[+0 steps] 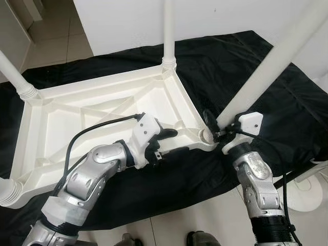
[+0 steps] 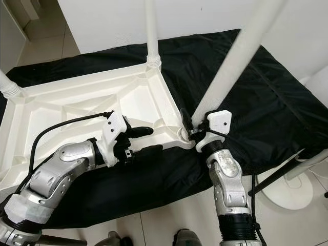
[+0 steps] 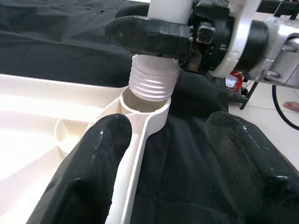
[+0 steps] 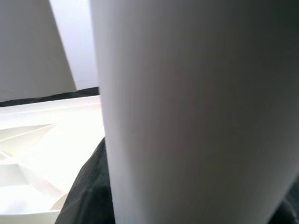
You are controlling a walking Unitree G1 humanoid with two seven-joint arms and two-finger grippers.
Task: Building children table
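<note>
A white plastic table top (image 1: 102,110) lies upside down on a black cloth (image 1: 256,56). Three white legs stand in its corners, one of them at the far corner (image 1: 169,31). My right gripper (image 1: 218,125) is shut on a fourth white leg (image 1: 266,66), which leans to the right. That leg's threaded end (image 3: 152,81) hangs just above the near right corner socket (image 3: 145,105). My left gripper (image 1: 171,143) is open and straddles the table top's near rim beside that socket, one finger inside the rim and one outside.
The cloth covers a raised table on tiled floor in front of a white wall (image 1: 128,20). A white round stand base (image 1: 307,192) and a dark cable sit at the right. My feet (image 1: 202,238) are on the tiles just short of the cloth's near edge.
</note>
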